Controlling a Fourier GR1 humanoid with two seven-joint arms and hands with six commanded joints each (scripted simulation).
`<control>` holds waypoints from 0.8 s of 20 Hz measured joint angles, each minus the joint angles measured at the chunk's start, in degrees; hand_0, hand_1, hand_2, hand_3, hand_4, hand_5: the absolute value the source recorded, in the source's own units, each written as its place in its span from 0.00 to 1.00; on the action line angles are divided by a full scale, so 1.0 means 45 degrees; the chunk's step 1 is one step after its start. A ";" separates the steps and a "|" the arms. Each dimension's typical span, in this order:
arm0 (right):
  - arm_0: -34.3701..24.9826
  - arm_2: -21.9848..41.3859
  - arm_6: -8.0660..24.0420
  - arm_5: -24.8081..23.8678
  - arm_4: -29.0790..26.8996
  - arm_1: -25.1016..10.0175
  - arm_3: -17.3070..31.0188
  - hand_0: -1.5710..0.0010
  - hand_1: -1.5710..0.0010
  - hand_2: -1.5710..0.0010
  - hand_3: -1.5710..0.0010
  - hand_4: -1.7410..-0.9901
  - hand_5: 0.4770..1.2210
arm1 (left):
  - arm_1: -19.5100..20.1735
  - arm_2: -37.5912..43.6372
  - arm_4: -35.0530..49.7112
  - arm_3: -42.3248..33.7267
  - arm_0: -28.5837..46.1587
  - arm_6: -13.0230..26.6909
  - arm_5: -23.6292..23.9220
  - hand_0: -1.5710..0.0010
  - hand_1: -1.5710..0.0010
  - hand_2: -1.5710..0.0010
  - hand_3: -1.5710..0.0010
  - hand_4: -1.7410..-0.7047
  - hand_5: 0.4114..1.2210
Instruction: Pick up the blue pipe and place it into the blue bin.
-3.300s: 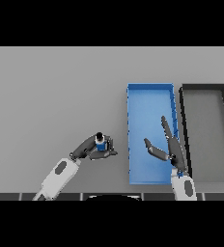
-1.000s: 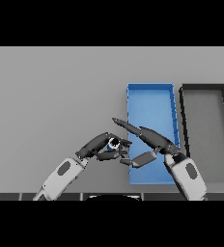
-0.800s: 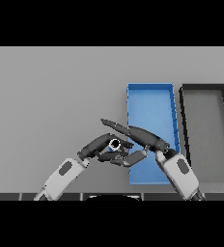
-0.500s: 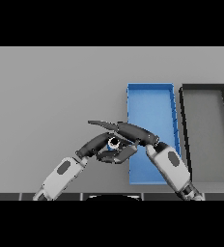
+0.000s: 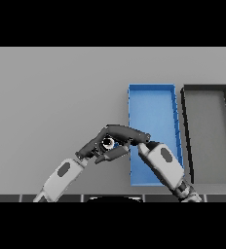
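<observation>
You see the pipe (image 5: 108,142) low in the frame, just left of centre, right beside the blue bin's (image 5: 151,88) left wall and outside it. Only its round pale end and a sliver of blue show. The left hand (image 5: 92,149) curls its fingers round the pipe from the left and below. The right hand (image 5: 127,133) reaches across from the lower right, its fingers curled round the pipe; you cannot tell whether they press on it or just lie round it. Count one pipe, one blue bin at centre right, one dark bin (image 5: 206,88) just right of it, and two hands, all over the grey table (image 5: 51,92)
</observation>
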 measured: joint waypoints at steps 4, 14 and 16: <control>0.0106 0.0279 -0.1357 0.0185 0.1448 -0.0278 -0.0186 0.05 0.05 0.05 0.07 0.37 0.86 | -0.0107 0.0132 0.0225 0.0075 -0.0077 0.0090 -0.0020 0.05 0.06 0.11 0.07 0.02 1.00; 0.0584 -0.0050 -0.0340 0.0375 0.1430 0.0409 -0.0572 0.01 0.01 0.00 0.01 0.33 0.99 | 0.0932 -0.0393 -0.1452 0.0073 -0.0340 -0.0993 -0.0751 0.81 0.82 0.84 0.82 0.68 0.75; 0.0515 -0.0230 -0.0678 0.0578 0.1397 0.0640 -0.0636 0.00 0.00 0.00 0.00 0.33 0.99 | 0.0933 -0.0378 -0.1592 0.0051 -0.0394 -0.0660 -0.0540 0.88 0.88 0.90 0.89 0.75 0.54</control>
